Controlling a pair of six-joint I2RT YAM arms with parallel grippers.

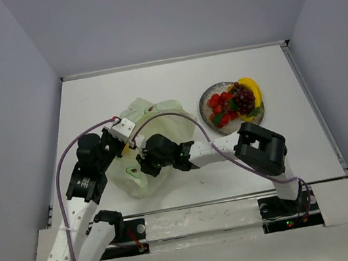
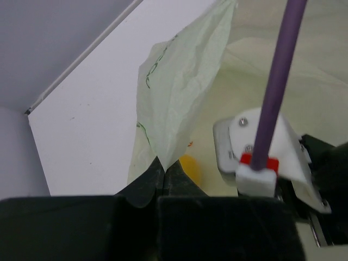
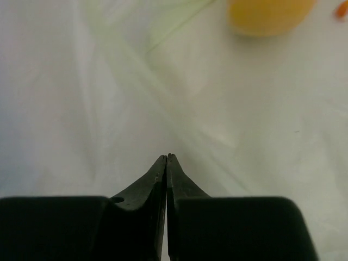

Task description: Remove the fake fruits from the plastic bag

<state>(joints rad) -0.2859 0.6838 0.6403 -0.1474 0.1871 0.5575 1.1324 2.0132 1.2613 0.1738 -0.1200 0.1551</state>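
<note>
Left fingers point(image 2: 145, 187) pinching plastic bag point(image 2: 179, 98), fruit point(image 2: 190, 169) behind

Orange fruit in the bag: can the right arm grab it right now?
Probably not yet: the right gripper is shut, and the yellow-orange fruit lies ahead of it, seemingly under plastic bag film.

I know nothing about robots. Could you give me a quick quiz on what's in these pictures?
1. True or false: the grey speckled round plate holds a yellow plastic banana.
2. What do the left arm's jaws pinch? A) the thin pale yellow-green plastic bag B) a metal spoon C) nothing at all
3. Fill in: the yellow-orange round plastic fruit sits in the ____, not on the plate.
Key: 1 true; 2 A; 3 bag.
</note>
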